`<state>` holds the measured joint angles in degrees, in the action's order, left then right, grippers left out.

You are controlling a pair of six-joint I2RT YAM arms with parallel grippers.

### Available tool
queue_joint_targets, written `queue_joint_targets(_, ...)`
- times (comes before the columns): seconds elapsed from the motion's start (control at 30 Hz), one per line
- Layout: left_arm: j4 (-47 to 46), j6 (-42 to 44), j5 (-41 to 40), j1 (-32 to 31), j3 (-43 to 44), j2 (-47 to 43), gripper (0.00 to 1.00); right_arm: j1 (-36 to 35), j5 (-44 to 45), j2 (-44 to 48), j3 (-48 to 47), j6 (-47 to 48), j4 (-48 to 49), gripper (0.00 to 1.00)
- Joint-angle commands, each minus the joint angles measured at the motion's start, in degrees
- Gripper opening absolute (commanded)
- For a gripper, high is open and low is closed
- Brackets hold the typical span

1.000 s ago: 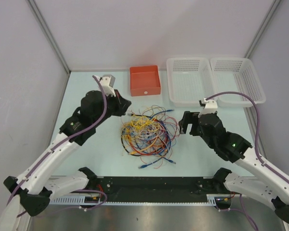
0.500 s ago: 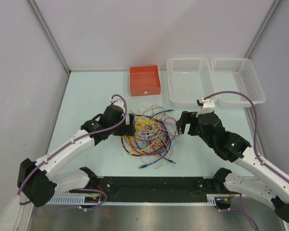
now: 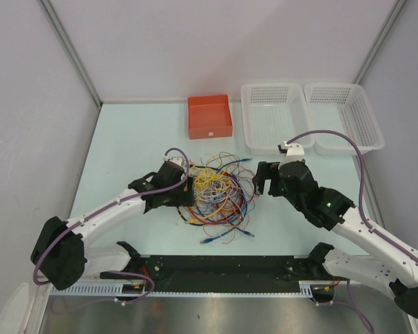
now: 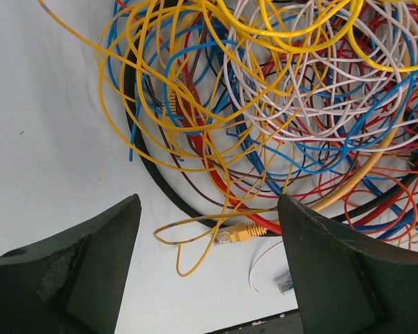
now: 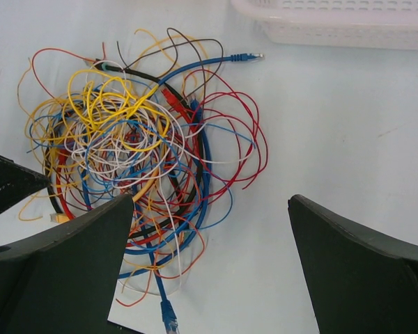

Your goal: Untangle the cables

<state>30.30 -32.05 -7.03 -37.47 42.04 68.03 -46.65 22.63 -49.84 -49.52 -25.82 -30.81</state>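
The tangle of thin multicoloured cables (image 3: 216, 195) is met at its left edge by the left gripper (image 3: 184, 186), with the right gripper (image 3: 262, 179) parked just off its right, both spread wide and empty.

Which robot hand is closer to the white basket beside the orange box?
Right. The right gripper is just in front of the white basket. The left gripper is farther off, on the far side of the cables.
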Motion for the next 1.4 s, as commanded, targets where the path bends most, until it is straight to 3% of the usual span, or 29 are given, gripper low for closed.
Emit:
queue_joint_targets(0.0,-4.5,-1.0,0.4,-0.5,-1.0,2.1,0.75,-0.2,1.1,-0.5,-0.1,0.4,-0.2,1.00)
queue_joint_targets(0.07,-6.1,-0.7,0.0,-0.5,-0.9,2.7,0.60,-0.2,1.1,-0.5,-0.1,0.5,0.0,1.00)
queue_joint_targets(0.1,-6.6,-0.7,-0.4,-0.4,-0.6,3.1,0.40,-0.2,1.2,-0.5,-0.1,0.5,0.0,1.00)
queue_joint_targets(0.17,-7.0,-0.9,-1.3,-0.4,0.3,3.2,0.23,-0.2,1.2,-0.3,-0.1,0.5,-0.2,1.00)
queue_joint_targets(0.2,-6.9,-0.8,-1.5,-0.5,0.7,2.6,0.07,-0.2,1.2,0.0,-0.1,0.5,-0.4,1.00)
queue_joint_targets(0.23,-6.5,-0.8,-1.8,-0.4,1.0,2.2,0.00,-0.3,1.2,0.2,-0.1,0.4,-0.5,1.00)
queue_joint_targets(0.4,-2.6,1.0,-2.7,-1.8,6.9,-3.7,0.00,-0.2,0.9,1.5,-0.1,0.7,-0.4,1.00)
queue_joint_targets(0.67,-0.3,5.1,2.1,-3.3,24.7,-10.6,0.00,-0.4,-3.4,6.5,-0.2,0.6,5.5,0.98)
queue_joint_targets(0.8,3.3,7.3,5.4,-4.1,34.9,-7.0,0.00,-0.4,-6.8,8.1,-2.1,0.9,8.7,0.97)
queue_joint_targets(1.13,8.7,11.7,4.9,-9.5,60.0,4.1,0.00,-0.4,-13.4,6.1,-6.6,3.5,17.4,0.96)
queue_joint_targets(1.37,12.3,13.4,4.7,-10.6,70.1,10.1,0.00,-0.4,-18.1,2.4,-7.2,5.8,27.0,0.91)
